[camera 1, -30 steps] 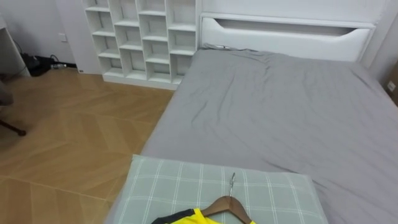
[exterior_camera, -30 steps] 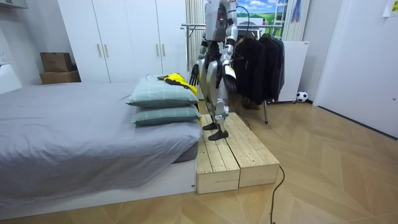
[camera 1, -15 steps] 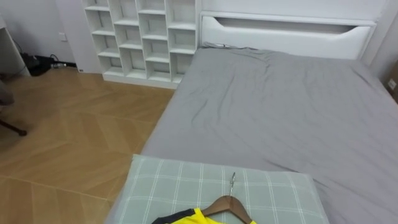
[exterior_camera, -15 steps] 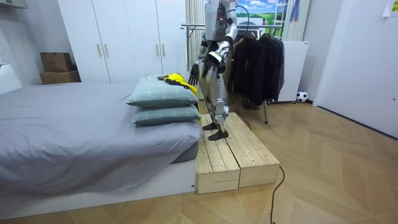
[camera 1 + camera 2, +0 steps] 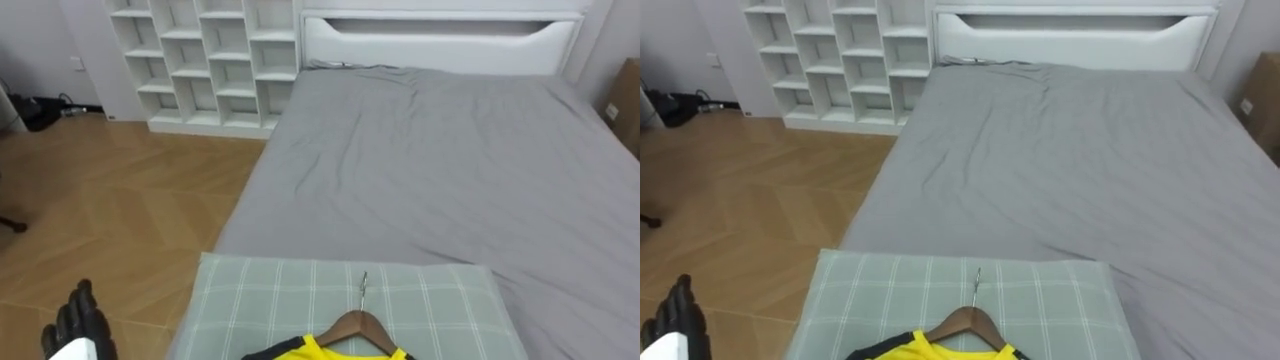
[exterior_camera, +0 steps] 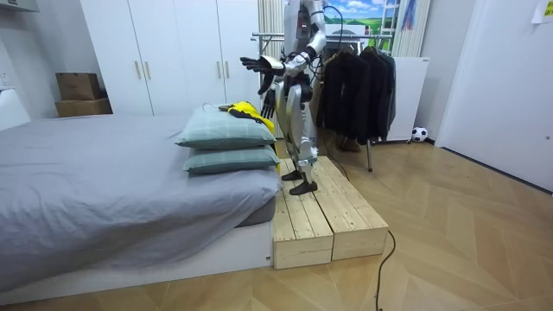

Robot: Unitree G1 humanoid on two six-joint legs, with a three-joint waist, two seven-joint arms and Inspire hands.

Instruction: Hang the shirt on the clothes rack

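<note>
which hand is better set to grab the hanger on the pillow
Probably the left hand: it is raised, open, beside the pillow bearing the wooden hanger. The right hand hangs low at its side.

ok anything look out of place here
Yes: the yellow shirt, already on its wooden hanger, lies on the top pillow instead of hanging. That pillow is stacked on a second pillow at the foot of the bed, far from the headboard.
</note>
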